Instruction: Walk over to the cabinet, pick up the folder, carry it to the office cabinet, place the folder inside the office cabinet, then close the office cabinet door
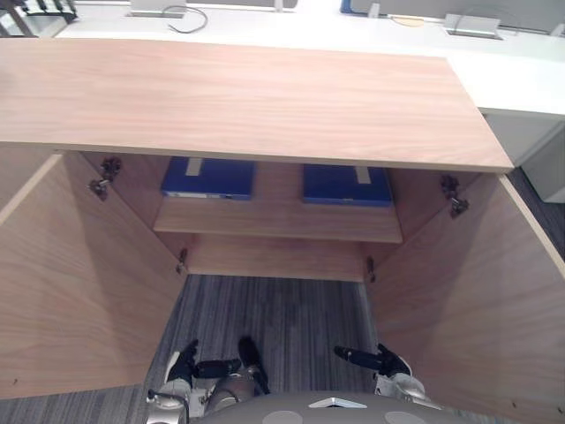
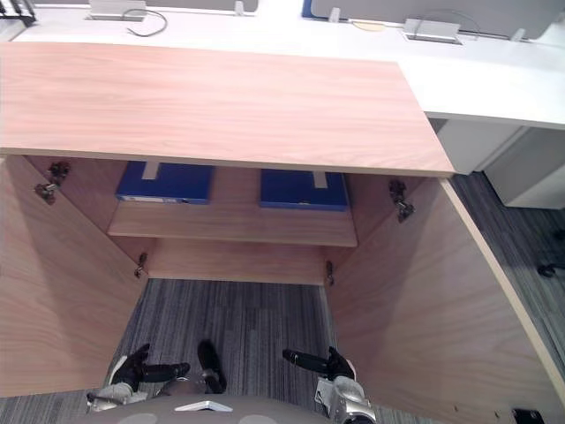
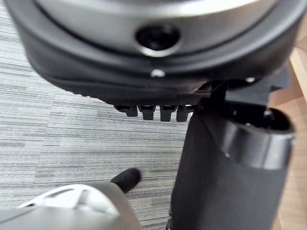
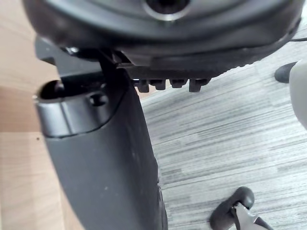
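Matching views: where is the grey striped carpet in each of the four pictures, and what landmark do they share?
Left eye view: carpet lower centre, between the open cabinet doors.
Right eye view: same strip, lower centre-left.
Left wrist view: past the left robot hand.
Right wrist view: past the right robot hand.
Shared landmark: light wood of the cabinet doors, bordering the carpet in all four.
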Motion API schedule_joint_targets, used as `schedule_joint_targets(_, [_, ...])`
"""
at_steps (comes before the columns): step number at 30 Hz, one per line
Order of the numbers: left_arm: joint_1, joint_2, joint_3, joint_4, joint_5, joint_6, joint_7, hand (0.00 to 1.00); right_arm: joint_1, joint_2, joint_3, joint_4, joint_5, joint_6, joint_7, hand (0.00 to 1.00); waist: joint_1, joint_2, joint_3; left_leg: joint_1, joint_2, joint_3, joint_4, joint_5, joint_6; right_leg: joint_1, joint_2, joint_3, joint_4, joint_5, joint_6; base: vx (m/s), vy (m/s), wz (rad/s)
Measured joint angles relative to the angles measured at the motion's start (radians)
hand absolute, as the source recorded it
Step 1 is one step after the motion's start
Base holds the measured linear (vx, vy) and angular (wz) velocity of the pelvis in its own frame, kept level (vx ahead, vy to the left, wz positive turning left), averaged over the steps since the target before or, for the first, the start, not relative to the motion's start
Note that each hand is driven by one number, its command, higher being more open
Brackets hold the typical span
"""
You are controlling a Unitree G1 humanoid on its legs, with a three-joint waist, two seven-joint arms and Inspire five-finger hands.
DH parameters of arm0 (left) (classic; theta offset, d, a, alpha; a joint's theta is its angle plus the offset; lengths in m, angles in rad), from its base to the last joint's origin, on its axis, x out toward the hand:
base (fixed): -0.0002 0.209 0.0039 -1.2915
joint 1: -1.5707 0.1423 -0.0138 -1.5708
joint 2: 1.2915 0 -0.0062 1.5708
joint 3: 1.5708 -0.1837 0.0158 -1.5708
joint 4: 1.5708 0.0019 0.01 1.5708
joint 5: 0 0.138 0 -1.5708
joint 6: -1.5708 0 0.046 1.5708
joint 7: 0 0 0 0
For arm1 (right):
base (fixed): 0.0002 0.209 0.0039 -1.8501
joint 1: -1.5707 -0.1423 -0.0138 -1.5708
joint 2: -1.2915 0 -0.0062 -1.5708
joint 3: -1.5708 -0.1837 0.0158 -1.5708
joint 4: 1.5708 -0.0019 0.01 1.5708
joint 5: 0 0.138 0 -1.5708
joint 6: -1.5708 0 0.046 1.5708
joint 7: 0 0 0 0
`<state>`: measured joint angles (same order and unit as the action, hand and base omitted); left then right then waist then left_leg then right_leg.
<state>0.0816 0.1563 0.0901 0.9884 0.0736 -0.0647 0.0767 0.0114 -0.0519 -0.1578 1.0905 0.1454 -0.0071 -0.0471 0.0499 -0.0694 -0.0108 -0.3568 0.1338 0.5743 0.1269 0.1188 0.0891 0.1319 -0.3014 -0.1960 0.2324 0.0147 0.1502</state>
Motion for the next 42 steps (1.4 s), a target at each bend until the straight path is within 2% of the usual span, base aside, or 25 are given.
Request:
schedule_joint_targets(2, [0.004,-0.004,-0.013,-0.067,-0.008,0.004,0.011,1.00,0.016,0.009,0.014,-0.030,0.000,0.000,0.004,1.00,0.000,0.008,0.026,-0.020,0.028,-0.023,0.052,0.000,0.000,0.072,0.024,-0.084,-0.113,-0.066,0.002,-0.20,-0.258,0.02])
schedule_joint_targets(3, [0.014,-0.011,-0.046,-0.144,-0.019,0.004,0.013,1.00,0.011,0.006,0.014,-0.072,0.000,0.000,0.009,1.00,0.003,0.012,0.064,-0.025,0.062,-0.046,0.112,0.000,0.000,0.160,0.073,-0.133,-0.258,-0.076,-0.001,-0.38,-0.357,0.01])
schedule_joint_targets(4, [0.028,-0.034,-0.057,-0.213,-0.030,0.000,0.010,1.00,0.010,-0.016,0.015,-0.132,0.000,-0.002,0.012,1.00,0.008,0.060,0.112,-0.029,0.105,-0.094,0.166,0.012,-0.014,0.216,0.134,-0.166,-0.302,-0.073,-0.001,-0.42,-0.338,0.02])
schedule_joint_targets(5, [0.045,-0.060,-0.063,-0.251,-0.035,-0.003,0.005,1.00,0.003,-0.038,0.014,-0.156,0.000,-0.002,0.012,1.00,0.012,0.099,0.126,-0.031,0.129,-0.149,0.159,0.062,-0.043,0.219,0.171,-0.160,-0.295,-0.075,-0.004,-0.47,-0.328,0.21])
schedule_joint_targets(6, [0.082,-0.084,-0.088,-0.309,-0.050,-0.018,-0.009,1.00,0.004,-0.059,0.005,-0.172,-0.001,-0.004,0.009,1.00,0.016,0.094,0.137,-0.026,0.099,-0.284,0.090,0.209,-0.111,0.197,0.183,-0.171,-0.253,-0.112,-0.045,0.02,-0.239,0.36])
schedule_joint_targets(7, [0.100,-0.098,-0.112,-0.345,-0.094,-0.029,-0.021,1.00,0.005,-0.070,-0.003,-0.196,0.001,-0.011,0.003,1.00,0.018,0.075,0.148,-0.108,0.076,-0.388,0.402,0.032,-0.142,0.172,0.162,-0.212,-0.199,-0.195,-0.052,0.30,-0.145,0.28])
schedule_joint_targets(8, [0.111,-0.101,-0.107,-0.362,-0.126,-0.042,-0.015,1.00,0.006,-0.083,-0.009,-0.209,0.003,-0.017,-0.002,1.00,0.030,0.083,0.146,-0.141,0.077,-0.418,0.577,-0.067,-0.151,0.153,0.163,-0.219,-0.178,-0.229,-0.046,0.78,0.063,-0.11])
schedule_joint_targets(9, [0.131,-0.109,-0.105,-0.369,-0.182,-0.052,-0.016,1.00,0.004,-0.106,-0.025,-0.225,0.019,-0.020,-0.005,1.00,0.046,0.119,0.146,-0.147,0.090,-0.447,0.838,-0.173,-0.147,0.116,0.187,-0.199,-0.136,-0.247,-0.040,0.67,0.173,-0.45])
schedule_joint_targets(11, [0.200,-0.113,-0.070,-0.377,-0.221,-0.033,-0.031,1.00,0.019,-0.104,-0.029,-0.271,0.029,-0.023,-0.007,1.00,0.050,0.122,0.139,-0.035,0.084,-0.417,1.038,-0.228,-0.147,0.055,0.209,-0.133,-0.088,-0.244,-0.065,0.85,0.238,-0.71])
schedule_joint_targets(12, [0.205,-0.114,-0.060,-0.376,-0.223,-0.030,-0.036,1.00,0.026,-0.103,-0.029,-0.279,0.030,-0.027,-0.007,1.00,0.050,0.124,0.137,-0.006,0.088,-0.419,1.049,-0.226,-0.146,0.036,0.220,-0.127,-0.083,-0.238,-0.073,0.84,0.202,-0.53])
schedule_joint_targets(13, [0.208,-0.112,-0.052,-0.367,-0.221,-0.019,-0.041,1.00,0.031,-0.101,-0.029,-0.279,0.033,-0.025,-0.007,1.00,0.050,0.129,0.131,0.063,0.095,-0.420,0.976,-0.195,-0.137,-0.002,0.234,-0.122,-0.062,-0.230,-0.086,0.52,0.168,0.06])
schedule_joint_targets(14, [0.197,-0.107,-0.040,-0.356,-0.221,-0.006,-0.052,1.00,0.037,-0.087,-0.037,-0.277,0.036,-0.017,-0.009,1.00,0.037,0.098,0.133,0.092,0.074,-0.381,0.878,-0.246,-0.141,-0.027,0.220,-0.134,-0.059,-0.218,-0.101,0.38,0.141,0.25])
schedule_joint_targets(16, [0.195,-0.100,-0.024,-0.350,-0.214,-0.005,-0.053,1.00,0.066,-0.057,-0.036,-0.277,0.036,-0.009,-0.004,1.00,0.024,0.053,0.122,0.151,0.022,-0.346,0.717,-0.258,-0.129,-0.045,0.177,-0.154,-0.068,-0.162,-0.121,0.11,0.070,0.45])
schedule_joint_targets(18, [0.203,-0.102,-0.017,-0.331,-0.176,-0.005,-0.054,1.00,0.107,-0.038,-0.037,-0.278,0.036,-0.008,-0.002,1.00,0.013,0.052,0.087,0.204,-0.007,-0.356,0.544,-0.315,-0.140,-0.062,0.175,-0.190,-0.088,-0.102,-0.130,0.12,0.072,0.67])
schedule_joint_targets(19, [0.196,-0.102,-0.018,-0.308,-0.162,-0.005,-0.054,1.00,0.117,-0.024,-0.038,-0.278,0.036,-0.007,-0.002,1.00,-0.010,0.064,0.064,0.223,-0.036,-0.384,0.437,-0.326,-0.142,-0.072,0.170,-0.233,-0.093,-0.092,-0.129,0.11,0.095,0.92])
schedule_joint_targets(20, [0.193,-0.102,-0.021,-0.297,-0.155,-0.004,-0.054,1.00,0.119,-0.017,-0.038,-0.278,0.036,-0.007,-0.002,1.00,-0.020,0.061,0.060,0.233,-0.052,-0.395,0.382,-0.326,-0.143,-0.079,0.163,-0.254,-0.093,-0.088,-0.124,0.04,0.095,1.12])
schedule_joint_targets(23, [0.185,-0.099,-0.078,-0.247,-0.133,-0.001,-0.053,1.00,0.132,0.003,-0.054,-0.278,0.037,-0.006,-0.005,1.00,-0.057,0.088,0.040,0.275,-0.074,-0.459,0.160,-0.320,-0.140,-0.118,0.151,-0.363,-0.032,-0.082,-0.119,-0.07,0.083,1.20])
schedule_joint_targets(24, [0.160,-0.101,-0.096,-0.222,-0.123,0.006,-0.052,1.00,0.135,0.015,-0.072,-0.278,0.038,-0.006,-0.012,1.00,-0.064,0.103,0.040,0.288,-0.069,-0.496,0.094,-0.306,-0.137,-0.159,0.134,-0.401,0.072,-0.084,-0.120,-0.17,0.096,1.12])
schedule_joint_targets(25, [0.146,-0.096,-0.118,-0.206,-0.106,0.006,-0.052,1.00,0.135,0.028,-0.076,-0.277,0.039,-0.007,-0.013,1.00,-0.072,0.118,0.051,0.291,-0.062,-0.531,0.065,-0.298,-0.140,-0.187,0.149,-0.403,0.063,-0.135,-0.106,-0.18,0.092,1.08])
schedule_joint_targets(26, [0.142,-0.086,-0.124,-0.199,-0.101,0.005,-0.052,1.00,0.132,0.039,-0.076,-0.278,0.040,-0.007,-0.014,1.00,-0.078,0.111,0.053,0.293,-0.064,-0.539,0.053,-0.294,-0.141,-0.179,0.161,-0.396,-0.012,-0.125,-0.100,-0.15,0.066,0.79])
schedule_joint_targets(28, [0.121,-0.058,-0.131,-0.166,-0.084,0.005,-0.047,1.00,0.117,0.071,-0.077,-0.277,0.059,-0.009,-0.024,1.00,-0.074,0.070,0.055,0.321,-0.089,-0.536,0.014,-0.278,-0.142,-0.175,0.148,-0.370,-0.118,0.000,-0.113,-0.14,-0.002,0.18])
schedule_joint_targets(29, [0.118,-0.063,-0.135,-0.162,-0.049,0.002,-0.037,1.00,0.096,0.073,-0.073,-0.278,0.059,-0.023,-0.027,1.00,-0.077,0.073,0.053,0.345,-0.087,-0.514,-0.019,-0.259,-0.141,-0.181,0.148,-0.341,-0.113,0.007,-0.113,-0.13,-0.026,-0.33])
schedule_joint_targets(34, [0.100,-0.082,-0.152,-0.130,-0.027,-0.012,-0.028,1.00,0.089,0.068,-0.069,-0.275,0.078,-0.037,-0.049,1.00,-0.089,0.087,0.074,0.403,-0.107,-0.438,-0.086,-0.220,-0.130,-0.185,0.142,-0.263,-0.130,0.010,-0.108,-0.10,-0.002,-0.46])
schedule_joint_targets(39, [0.082,-0.070,-0.141,-0.101,-0.024,-0.022,-0.014,1.00,0.110,0.088,-0.103,-0.261,0.140,-0.033,-0.074,1.00,-0.108,0.046,0.098,0.439,-0.116,-0.381,-0.106,-0.199,-0.120,-0.184,0.143,-0.208,-0.130,0.014,-0.106,-0.12,-0.012,-0.35])
schedule_joint_targets(42, [0.080,-0.073,-0.126,-0.094,-0.023,-0.022,-0.014,1.00,0.137,0.089,-0.157,-0.269,0.186,-0.032,-0.088,1.00,-0.109,0.039,0.099,0.466,-0.123,-0.358,-0.134,-0.185,-0.114,-0.184,0.143,-0.186,-0.130,0.019,-0.107,-0.10,-0.005,-0.24])
